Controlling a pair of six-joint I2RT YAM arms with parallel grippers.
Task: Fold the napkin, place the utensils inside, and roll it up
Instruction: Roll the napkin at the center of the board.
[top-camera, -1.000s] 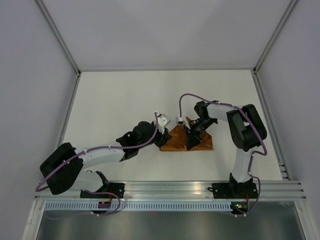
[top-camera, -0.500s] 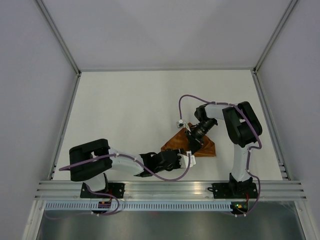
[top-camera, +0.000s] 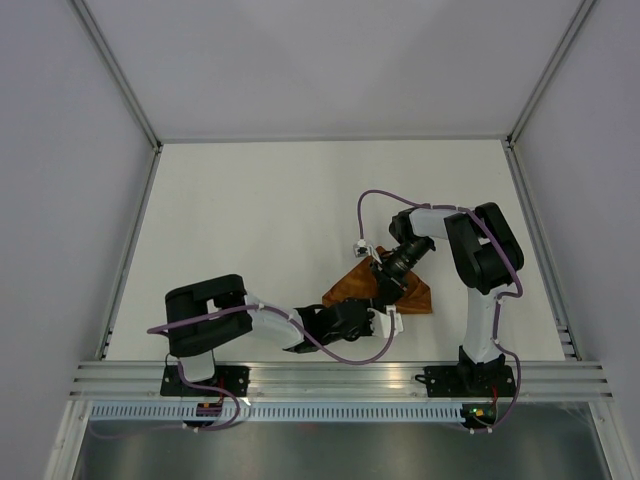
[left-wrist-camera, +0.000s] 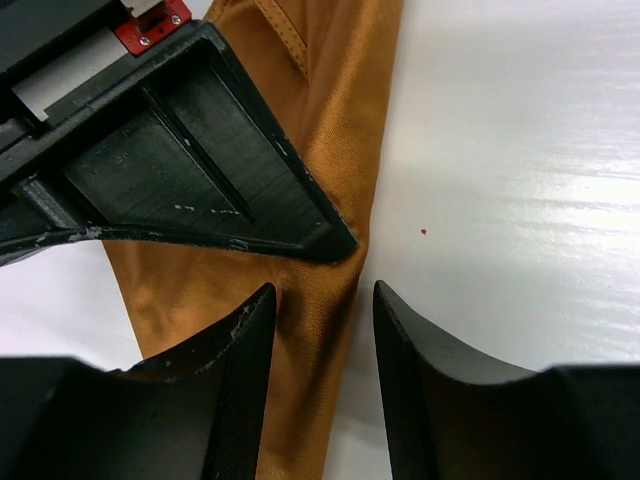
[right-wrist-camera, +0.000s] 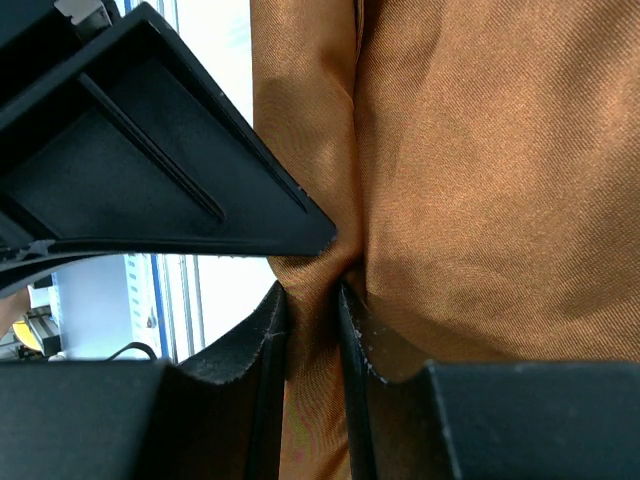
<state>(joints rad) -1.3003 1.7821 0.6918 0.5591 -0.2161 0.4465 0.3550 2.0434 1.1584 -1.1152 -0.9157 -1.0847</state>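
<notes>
The orange-brown napkin (top-camera: 418, 298) lies folded and bunched at the table's near right. My right gripper (top-camera: 384, 288) comes down on it from behind. In the right wrist view this gripper (right-wrist-camera: 311, 295) is shut on a raised fold of the napkin (right-wrist-camera: 480, 150). My left gripper (top-camera: 386, 321) lies low at the napkin's near edge. In the left wrist view it (left-wrist-camera: 322, 300) is open, its jaws either side of the napkin's long folded edge (left-wrist-camera: 340, 90), just below the right gripper's finger (left-wrist-camera: 200, 170). No utensils show in any view.
The white table (top-camera: 250, 220) is ringed by an aluminium frame, with a rail (top-camera: 340, 375) along the near edge. The left arm (top-camera: 210, 315) stretches low along the near side. The right arm's elbow (top-camera: 480, 245) stands right of the napkin.
My left arm has swung from the napkin's left side down to the near edge, its gripper now at the napkin's near side. The right gripper and napkin shifted slightly nearer.
</notes>
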